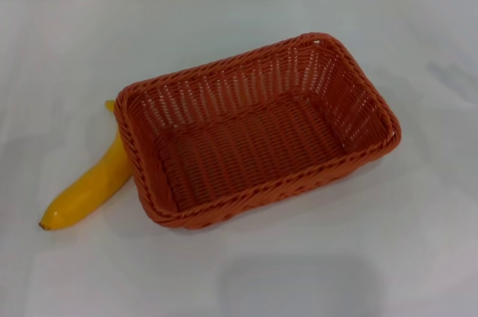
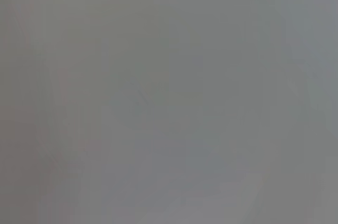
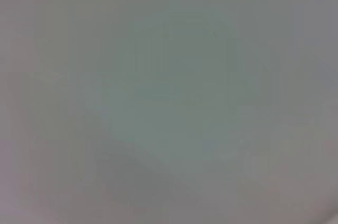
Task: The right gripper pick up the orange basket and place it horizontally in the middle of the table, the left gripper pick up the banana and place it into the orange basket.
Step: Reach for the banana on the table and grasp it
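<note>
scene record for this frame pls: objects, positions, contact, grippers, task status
basket: orange basket, upright on the table, near centre, long axis skewed diagonally, empty
banana: banana on the table outside the basket, at its left short side, upper end against or behind the rim
contact: the two appear to touch; cannot confirm
left gripper: not in view
right gripper: not in view
wrist views: featureless grey, nothing identifiable
task status: basket not yet horizontal; banana not yet in the basket
</note>
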Controlling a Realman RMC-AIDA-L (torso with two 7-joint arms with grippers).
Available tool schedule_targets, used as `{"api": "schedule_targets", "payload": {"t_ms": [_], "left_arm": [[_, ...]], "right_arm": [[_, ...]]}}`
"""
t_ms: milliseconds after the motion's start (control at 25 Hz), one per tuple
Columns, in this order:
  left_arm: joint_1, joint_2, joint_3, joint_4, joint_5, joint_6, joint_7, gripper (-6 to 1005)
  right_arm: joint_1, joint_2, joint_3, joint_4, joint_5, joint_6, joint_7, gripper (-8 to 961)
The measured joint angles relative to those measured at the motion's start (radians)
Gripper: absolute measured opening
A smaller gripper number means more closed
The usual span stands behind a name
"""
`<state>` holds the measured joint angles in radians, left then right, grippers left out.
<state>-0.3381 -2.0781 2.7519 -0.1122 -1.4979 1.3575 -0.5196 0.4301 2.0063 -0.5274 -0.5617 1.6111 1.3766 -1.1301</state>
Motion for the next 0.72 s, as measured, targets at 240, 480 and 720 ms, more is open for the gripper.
{"api": "schedule_targets", "payload": {"t_ms": [240, 480, 720], "left_arm": [[0.003, -0.002, 0.000, 0.029, 0.000, -0.010, -0.009, 846], [-0.002, 0.000, 0.008, 0.046, 0.019, -0.081, -0.088, 846], [-0.001, 0.013, 0.012, -0.023, 0.214, -0.096, -0.384, 846]], "right_arm": [[0.000, 0.002, 0.152, 0.160, 0.127, -0.006, -0.509, 871], [0.015, 0.008, 0.192, 0.377, 0.357, 0.015, -1.263, 869], [0.032, 0.009, 0.193, 0.468, 0.488, -0.026, -1.663, 869]]}}
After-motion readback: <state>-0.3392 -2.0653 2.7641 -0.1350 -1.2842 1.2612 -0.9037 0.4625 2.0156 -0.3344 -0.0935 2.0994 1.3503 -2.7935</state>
